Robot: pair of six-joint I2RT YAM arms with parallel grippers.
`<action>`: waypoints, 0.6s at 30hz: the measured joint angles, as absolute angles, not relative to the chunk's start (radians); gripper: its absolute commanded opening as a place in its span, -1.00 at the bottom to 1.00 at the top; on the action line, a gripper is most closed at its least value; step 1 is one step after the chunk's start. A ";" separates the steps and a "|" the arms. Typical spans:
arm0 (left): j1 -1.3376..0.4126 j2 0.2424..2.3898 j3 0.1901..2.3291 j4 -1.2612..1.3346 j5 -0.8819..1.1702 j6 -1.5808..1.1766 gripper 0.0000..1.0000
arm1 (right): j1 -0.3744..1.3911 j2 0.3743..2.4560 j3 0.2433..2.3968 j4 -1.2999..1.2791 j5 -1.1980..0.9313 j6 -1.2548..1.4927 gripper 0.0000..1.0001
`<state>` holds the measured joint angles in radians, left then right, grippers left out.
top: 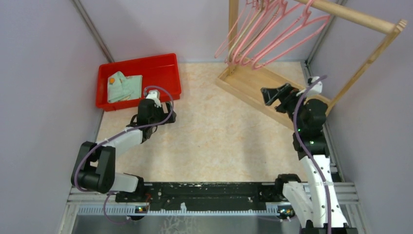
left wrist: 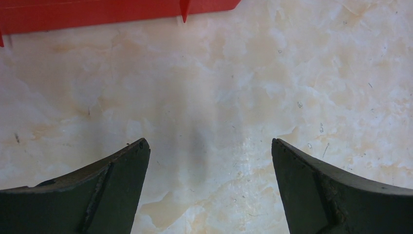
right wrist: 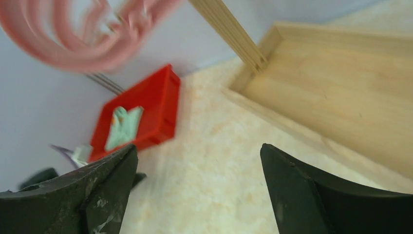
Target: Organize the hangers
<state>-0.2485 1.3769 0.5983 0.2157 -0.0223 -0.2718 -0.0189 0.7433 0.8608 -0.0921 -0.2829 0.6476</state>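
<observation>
Several pink hangers (top: 272, 34) hang close together by their hooks on the wooden rod (top: 355, 15) of the rack at the back right. In the right wrist view they are a pink blur (right wrist: 73, 48) at the top left. My right gripper (top: 270, 100) hovers over the rack's wooden base (top: 253, 85), below the hangers. Its jaws are open and empty (right wrist: 197, 151), and it touches no hanger. My left gripper (top: 152, 116) points down at the table just in front of the red bin (top: 139, 80). It is open too, with only bare tabletop between its fingers (left wrist: 209, 144).
The red bin (right wrist: 151, 112) at the back left holds a folded pale green cloth (top: 124, 87). Its edge (left wrist: 97, 14) shows in the left wrist view. The rack's upright post (right wrist: 229, 34) and slanted side bar (top: 370, 58) stand around the right arm. Grey walls enclose the marbled table (top: 214, 126).
</observation>
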 measured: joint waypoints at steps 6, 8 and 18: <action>-0.269 1.383 0.606 0.216 -0.031 -0.268 1.00 | 0.136 0.728 0.680 -0.205 -0.184 0.505 0.95; -0.275 1.391 0.608 0.216 -0.034 -0.268 1.00 | 0.201 0.758 0.669 -0.213 -0.156 0.445 0.96; -0.313 1.418 0.608 0.217 -0.033 -0.251 1.00 | 0.365 1.084 0.669 -0.117 -0.057 0.253 0.98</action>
<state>-0.3126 1.4178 0.6083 0.2173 -0.0330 -0.2512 0.3649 1.0836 0.6693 -0.1169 -0.0574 0.2531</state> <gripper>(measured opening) 0.998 0.987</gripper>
